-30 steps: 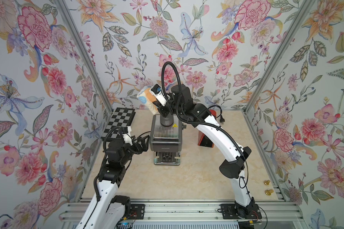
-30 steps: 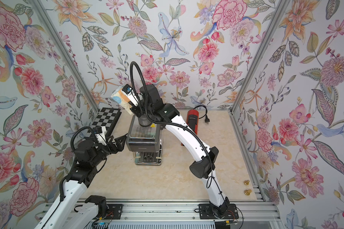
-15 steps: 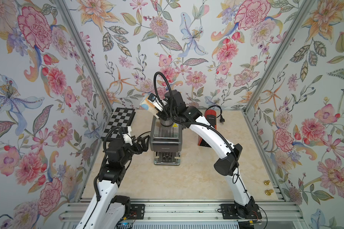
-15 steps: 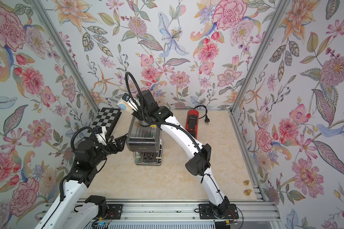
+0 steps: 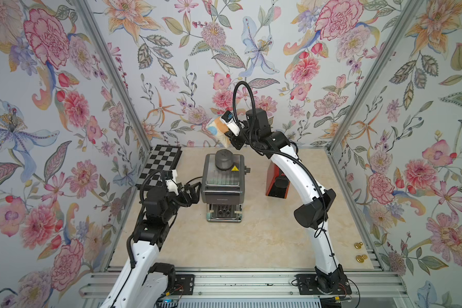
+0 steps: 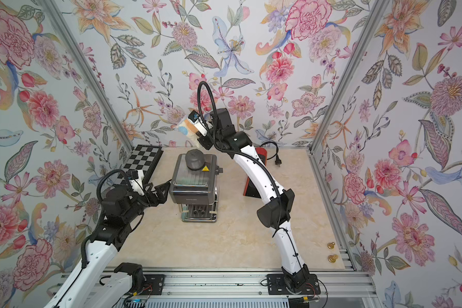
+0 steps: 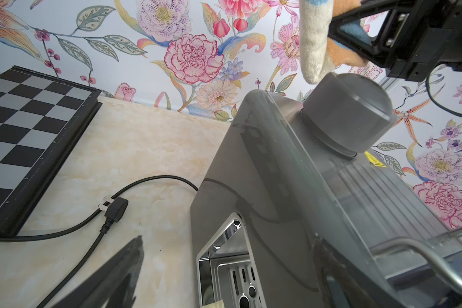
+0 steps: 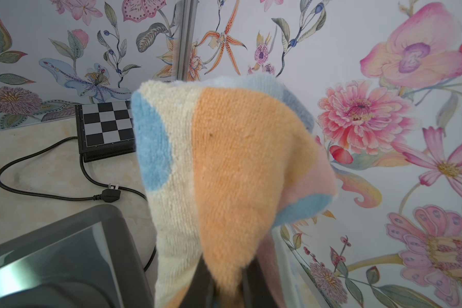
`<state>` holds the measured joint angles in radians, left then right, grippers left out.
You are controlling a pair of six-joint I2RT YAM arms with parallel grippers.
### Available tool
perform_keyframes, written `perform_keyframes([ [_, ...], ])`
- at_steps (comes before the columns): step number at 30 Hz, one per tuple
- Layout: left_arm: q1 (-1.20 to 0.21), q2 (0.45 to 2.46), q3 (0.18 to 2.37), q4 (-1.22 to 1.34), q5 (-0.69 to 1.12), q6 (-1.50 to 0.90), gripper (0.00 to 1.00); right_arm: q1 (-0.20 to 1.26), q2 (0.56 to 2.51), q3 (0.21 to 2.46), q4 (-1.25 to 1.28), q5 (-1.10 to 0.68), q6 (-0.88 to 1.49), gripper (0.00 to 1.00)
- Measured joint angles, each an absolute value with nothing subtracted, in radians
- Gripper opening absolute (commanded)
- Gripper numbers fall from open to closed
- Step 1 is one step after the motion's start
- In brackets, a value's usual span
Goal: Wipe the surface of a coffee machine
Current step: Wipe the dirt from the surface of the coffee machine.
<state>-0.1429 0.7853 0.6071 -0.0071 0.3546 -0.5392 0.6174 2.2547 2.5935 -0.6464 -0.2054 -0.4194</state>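
The grey coffee machine [image 5: 222, 184] [image 6: 194, 178] stands mid-table, its round dark cap [image 5: 223, 159] uncovered on top. My right gripper [image 5: 226, 135] [image 8: 226, 289] hangs above and behind the cap, near the back wall. It is shut on a folded towelling cloth [image 5: 216, 130] [image 8: 224, 173] of orange, cream and blue, whose lower end hangs just above the cap [image 7: 350, 114]. My left gripper [image 5: 193, 191] [image 7: 224, 280] is open and empty. It sits close against the machine's left side, low down, one finger [image 7: 112, 277] over the table.
A folded chessboard [image 5: 160, 165] lies flat in the back left corner. A black cable and plug [image 7: 115, 210] lie on the table left of the machine. An orange-red box [image 5: 276, 181] stands to its right. Two brass weights [image 5: 359, 250] sit by the front right edge.
My right gripper, holding the cloth, has risen off the machine's top and swung right and back, uncovering the round cap. The left arm has not moved.
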Motion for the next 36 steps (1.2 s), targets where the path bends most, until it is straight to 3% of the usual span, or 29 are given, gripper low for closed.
perform_keyframes([
  [13,-0.143,0.823,0.619,-0.005,0.356,-0.539,0.99,0.588,2.061,2.222,-0.651,-0.295,-0.522,0.00],
  [19,-0.143,0.829,0.619,-0.002,0.355,-0.540,0.99,0.661,1.959,2.105,-0.598,-0.176,-0.603,0.00],
  [36,-0.142,0.807,0.619,-0.002,0.356,-0.540,0.99,0.768,1.898,2.071,-0.554,0.099,-0.698,0.00],
])
